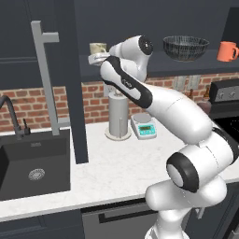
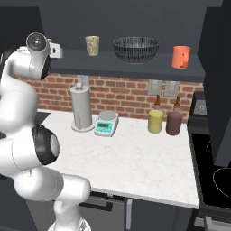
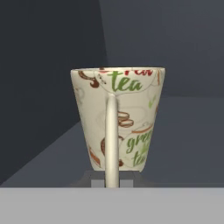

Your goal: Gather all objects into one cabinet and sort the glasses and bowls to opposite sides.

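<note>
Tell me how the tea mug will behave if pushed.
The mug is tall with a narrow base, so a push near its rim would probably tip it. It looks like glazed ceramic: likely stiff, slippery and breakable. Its thin handle may let it swing if gripped there.

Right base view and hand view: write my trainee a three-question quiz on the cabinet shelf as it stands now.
1. True or false: the wide dark ribbed bowl stands on the dark cabinet shelf between the small beige handleless tumbler and the bright orange handled mug.
2. In the hand view, the handle of the beige patterned tea mug faces: A) the camera, B) away, C) sideways.
3. Fill in: on the white counter, the grey paper-towel cylinder stands beside a small ____ scale.

Key: 1 true; 2 A; 3 kitchen.
</note>
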